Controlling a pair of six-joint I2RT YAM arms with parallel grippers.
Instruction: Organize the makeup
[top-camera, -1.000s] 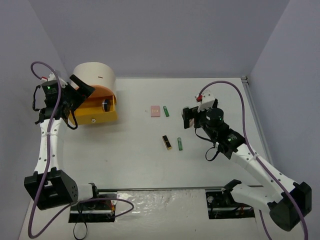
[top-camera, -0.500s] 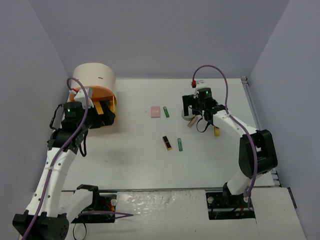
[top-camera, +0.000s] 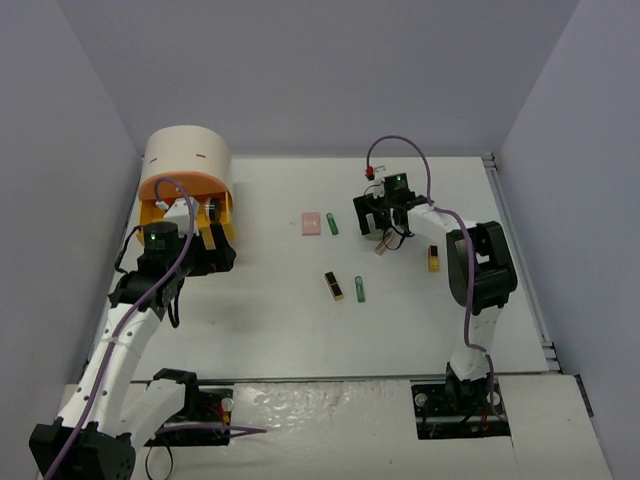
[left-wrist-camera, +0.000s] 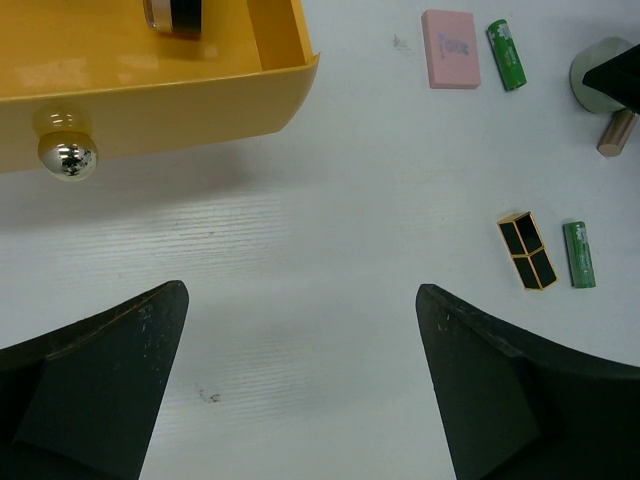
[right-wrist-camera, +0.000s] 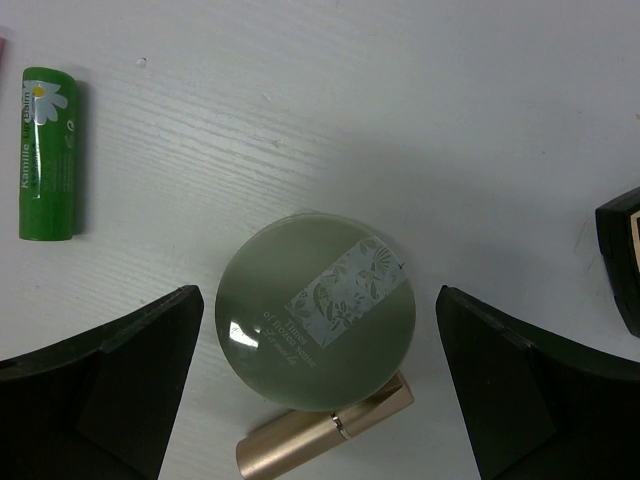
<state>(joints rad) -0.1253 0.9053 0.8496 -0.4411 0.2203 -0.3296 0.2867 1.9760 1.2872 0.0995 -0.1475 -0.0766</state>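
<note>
Over on the left, the left fingers (top-camera: 212, 248) hang spread wide above the bare counter (left-wrist-camera: 330, 200) with nothing between them. They are just in front of the yellow drawer (left-wrist-camera: 150, 90), which stands pulled out of the cream drum box (top-camera: 187, 158). The drawer's shiny knob (left-wrist-camera: 66, 153) faces the arm. Inside it, near the right wall, sits a small dark-banded item (left-wrist-camera: 174, 14), only partly in view.

Across the counter the right fingers (top-camera: 378, 218) are apart too, one on either side of the round sage compact (right-wrist-camera: 318, 325). The wrist view shows a strip of counter between each finger and the compact, so they don't seem to touch it. A gold tube (right-wrist-camera: 325, 435) lies against the compact's near edge, touching it. Off to the compact's left lies a green tube (right-wrist-camera: 48, 150), with the pink square compact (top-camera: 311, 222) just beside that.

Nearer the middle of the counter, a gold-and-black tube (top-camera: 334, 285) and a second green tube (top-camera: 359, 289) lie side by side, not touching. Another gold-and-black tube (top-camera: 433, 258) lies alone to the right of the sage compact
</note>
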